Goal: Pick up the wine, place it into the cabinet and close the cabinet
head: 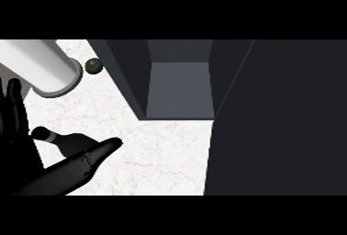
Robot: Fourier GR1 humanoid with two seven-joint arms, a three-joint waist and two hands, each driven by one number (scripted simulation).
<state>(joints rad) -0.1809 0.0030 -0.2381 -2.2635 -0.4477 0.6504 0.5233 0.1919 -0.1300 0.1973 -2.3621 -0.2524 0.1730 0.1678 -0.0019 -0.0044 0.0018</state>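
Lying half hidden under the open left robot hand (41,160), the wine bottle (64,140) goes ungrasped.

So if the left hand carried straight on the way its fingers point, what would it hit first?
Probably the pale cylinder just beyond the left hand fingers, though heights are unclear. The wine bottle lies beside them, not ahead.

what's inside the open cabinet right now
The cabinet shows only a bare grey shelf; its right part is hidden by the dark door. The wine bottle is on the counter.
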